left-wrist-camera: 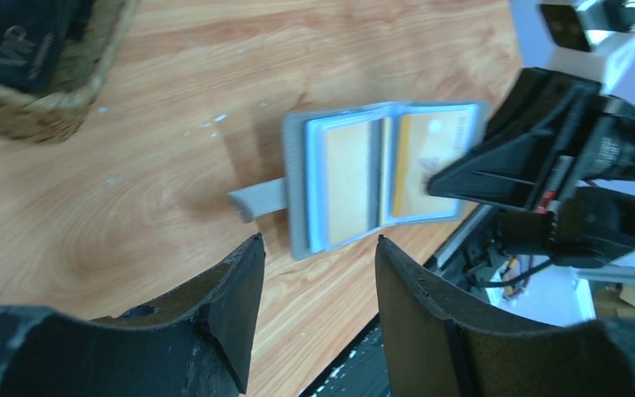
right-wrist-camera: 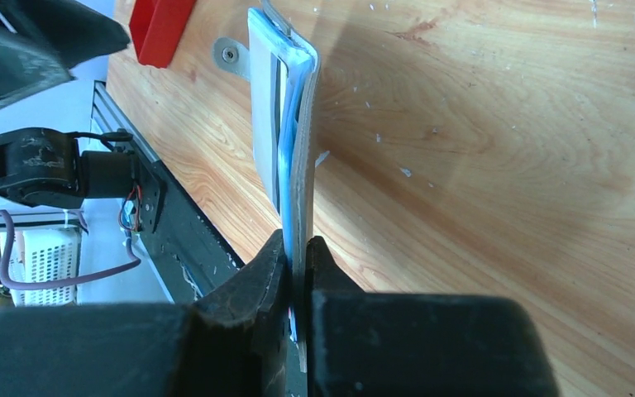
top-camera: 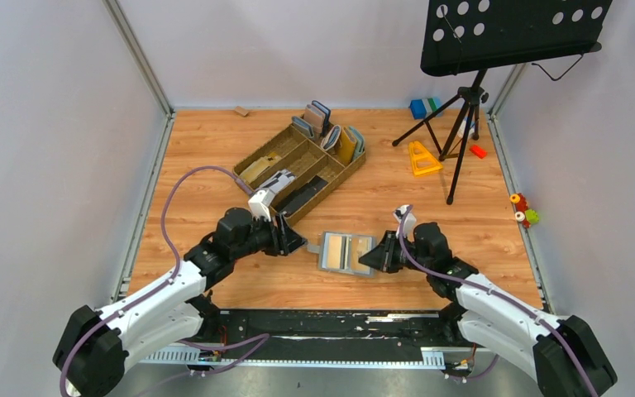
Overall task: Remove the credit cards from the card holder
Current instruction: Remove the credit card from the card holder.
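holder: card holder spread open, light blue-grey inside faces up, over the bench; can't tell if it rests on the wood or is lifted off it.
cards: yellow-orange cards sit in the slots of both halves of the holder, none pulled out.
strap: grey strap tab sticks out from the holder's left edge, pointing at the left arm.
right fingers: right fingers closed tight on the holder's right edge, pinching it between them.
left fingers: left fingers just beside the holder's left edge, spread partway, nothing between them, not touching the holder.
tray: brown compartment tray behind the holder, apart from it; upright wallets stand at its far end.
stand: black music stand far behind and to the right of the holder.
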